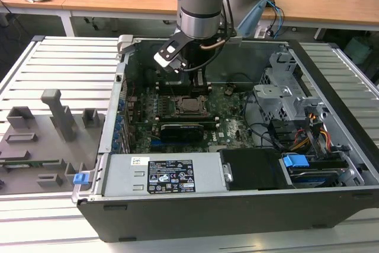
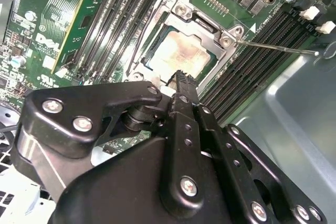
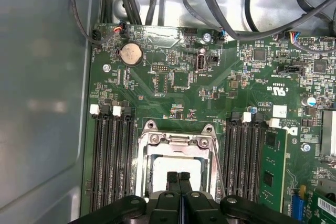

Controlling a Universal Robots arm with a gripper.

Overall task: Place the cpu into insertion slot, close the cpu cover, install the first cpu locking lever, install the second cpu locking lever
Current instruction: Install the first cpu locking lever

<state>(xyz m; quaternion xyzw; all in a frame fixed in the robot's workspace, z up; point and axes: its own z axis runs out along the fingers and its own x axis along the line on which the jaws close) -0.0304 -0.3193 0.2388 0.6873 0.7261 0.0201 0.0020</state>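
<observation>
The cpu [image 2: 178, 53] lies flat in the insertion slot [image 1: 190, 106] on the green motherboard, its silvery top smeared tan. The cpu cover [image 2: 202, 24], a metal frame with a large window, lies down over it, as the first wrist view also shows for the cpu cover [image 3: 176, 140]. A thin wire locking lever [image 2: 278, 47] sticks out from the socket's corner, away from the board. My gripper [image 2: 181, 74] hangs just above the socket's edge, its black fingers pressed together and holding nothing. The fingertips cover part of the cpu [image 3: 163, 169] under my gripper [image 3: 179, 176].
Long black memory slots [image 3: 110, 156] flank the socket on both sides. A black expansion card [image 1: 182, 128] lies just beyond it. The grey case wall [image 3: 42, 103] is close by. Cables [image 3: 210, 3] run along the board's edge. A drive cage [image 1: 284, 87] and power supply [image 1: 166, 176] stand in the case.
</observation>
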